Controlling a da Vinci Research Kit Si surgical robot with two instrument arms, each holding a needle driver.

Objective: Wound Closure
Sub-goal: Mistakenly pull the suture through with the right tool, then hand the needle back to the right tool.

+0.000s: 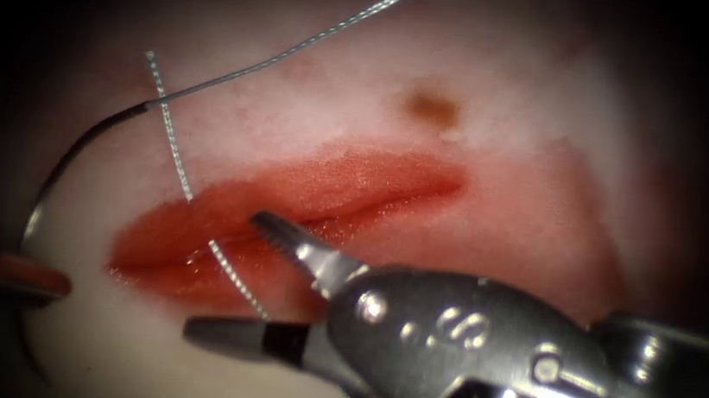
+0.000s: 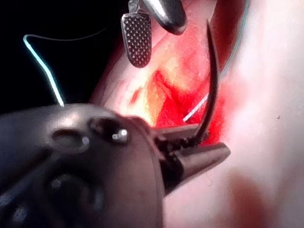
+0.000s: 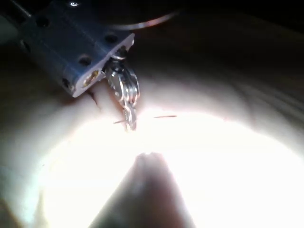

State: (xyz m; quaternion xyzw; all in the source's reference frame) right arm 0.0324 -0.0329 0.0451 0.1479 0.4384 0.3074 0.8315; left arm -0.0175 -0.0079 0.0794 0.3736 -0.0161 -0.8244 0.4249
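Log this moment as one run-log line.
right end effector: open, empty, over cut | left end effector: shut on needle | needle: out of tissue, left of cut | thread: trails from needle

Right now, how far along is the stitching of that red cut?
Early. Done: white braided thread already crosses the gaping red cut in the pale tissue. In hand: the left tool, jaws shut, holds the dark curved needle left of the cut, outside tissue; the right tool is open, empty. Left: no knot, edges apart.

- Right tool (image 1: 247, 280) reaching in from the right, low over the cut, jaws spread wide, gripping nothing.
- Left tool (image 2: 202, 147) with jaws clamped on the needle around the middle of its curve.
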